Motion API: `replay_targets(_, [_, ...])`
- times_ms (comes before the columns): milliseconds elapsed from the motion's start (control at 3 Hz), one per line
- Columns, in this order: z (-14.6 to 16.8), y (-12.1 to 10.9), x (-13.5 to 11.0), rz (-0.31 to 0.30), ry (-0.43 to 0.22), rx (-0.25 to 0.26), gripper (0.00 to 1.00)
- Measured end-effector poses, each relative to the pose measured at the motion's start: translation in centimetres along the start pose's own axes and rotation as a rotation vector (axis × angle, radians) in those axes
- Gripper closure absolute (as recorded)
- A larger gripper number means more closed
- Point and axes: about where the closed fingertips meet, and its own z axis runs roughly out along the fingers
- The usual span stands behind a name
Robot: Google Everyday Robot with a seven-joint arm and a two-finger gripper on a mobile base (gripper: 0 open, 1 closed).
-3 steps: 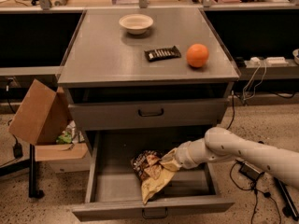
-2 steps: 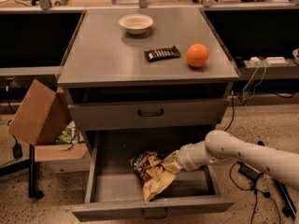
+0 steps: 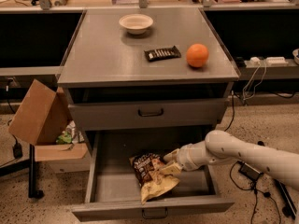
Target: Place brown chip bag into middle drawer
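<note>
My gripper has opened since a moment ago; it is still low inside the open middle drawer (image 3: 107, 185).
It touches the right edge of the brown chip bag (image 3: 150, 175), which lies crumpled on the drawer's floor near its front. I have let go of the bag. Above the drawer, the cabinet top (image 3: 103, 55) carries an orange (image 3: 197, 55), a black wrapper (image 3: 162, 53) and a bowl (image 3: 136, 23).

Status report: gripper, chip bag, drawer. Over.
Gripper inside open middle drawer, against brown chip bag. Bag lying on drawer floor, near front. Nothing else seen in drawer.
</note>
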Motion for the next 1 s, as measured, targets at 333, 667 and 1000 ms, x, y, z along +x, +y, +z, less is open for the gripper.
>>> replay_targets(333, [0.0, 0.0, 0.0, 0.0, 0.0, 0.0, 0.0])
replay_targets(667, [0.0, 0.1, 0.0, -0.002, 0.0, -0.002, 0.0])
replay_targets(1000, [-2.3, 1.6, 0.0, -0.049, -0.044, -0.04, 0.0])
